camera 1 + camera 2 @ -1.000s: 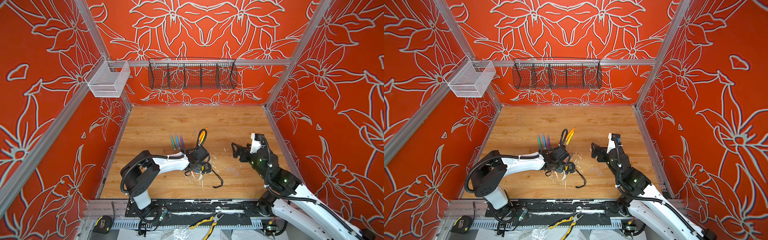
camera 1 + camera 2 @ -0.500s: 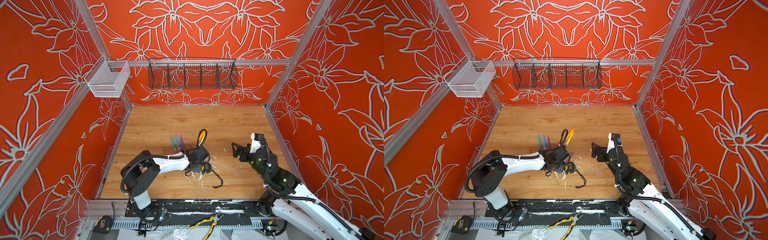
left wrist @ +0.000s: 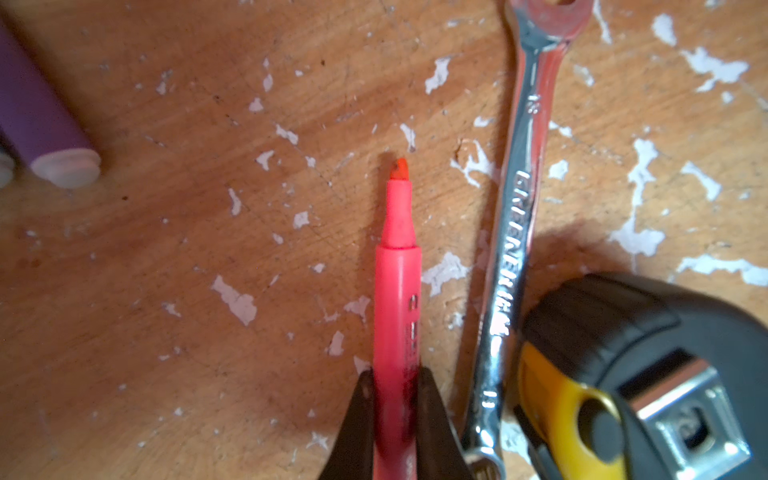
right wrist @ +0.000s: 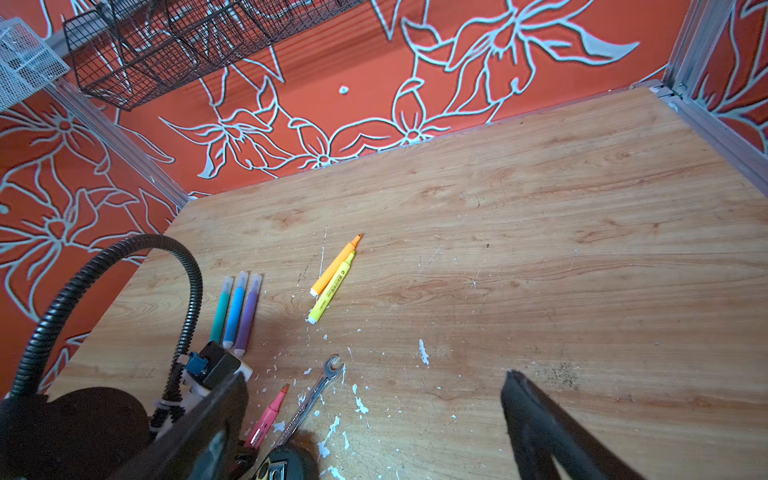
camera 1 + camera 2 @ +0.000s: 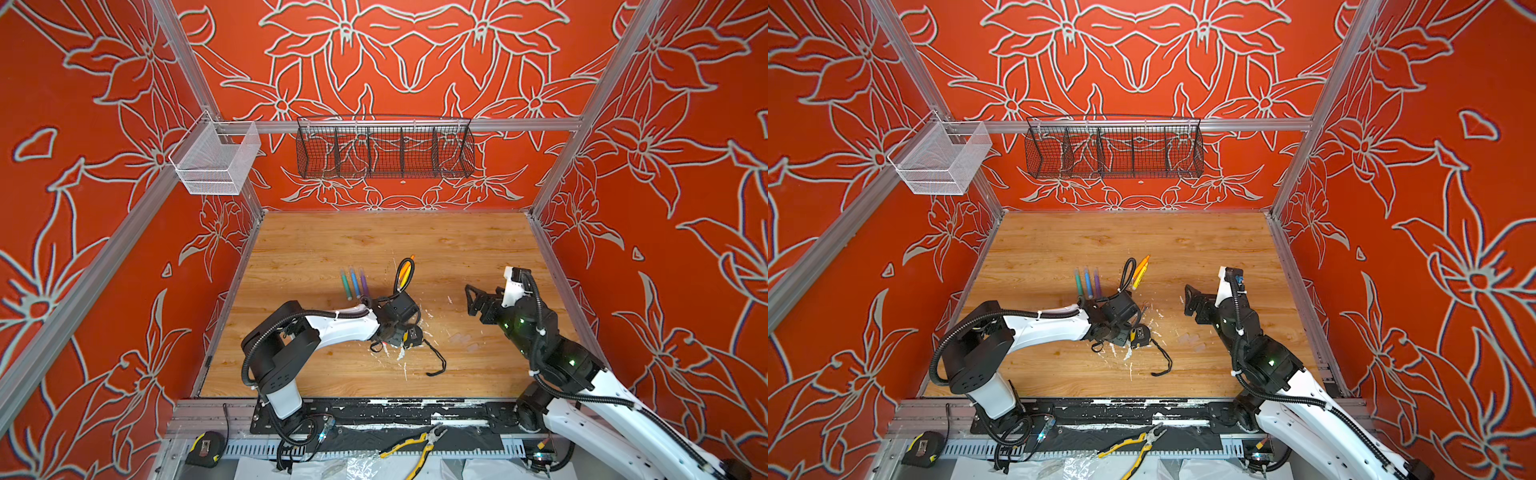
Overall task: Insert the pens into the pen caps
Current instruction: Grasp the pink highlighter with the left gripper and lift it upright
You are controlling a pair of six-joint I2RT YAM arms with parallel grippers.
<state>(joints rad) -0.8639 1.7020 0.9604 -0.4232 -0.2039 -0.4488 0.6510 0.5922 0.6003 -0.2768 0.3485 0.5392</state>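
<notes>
Left wrist: pink pen (image 3: 397,316) (probably pinched)

Grips pink pen (image 3: 397,299) in left gripper (image 3: 395,378), fingers (image 3: 361,415) clamped either side of the barrel. Points pen's bare, uncapped tip away from gripper over table (image 3: 166,257) speckled with white flecks (image 3: 237,297). Finds wrench (image 3: 515,199) just beside pen, roughly parallel, apart from it. Finds black-and-yellow tape measure (image 3: 615,332) hard by wrench's other side. Catches purple pen (image 3: 37,112), white-ended, well apart at view's edge.
</notes>
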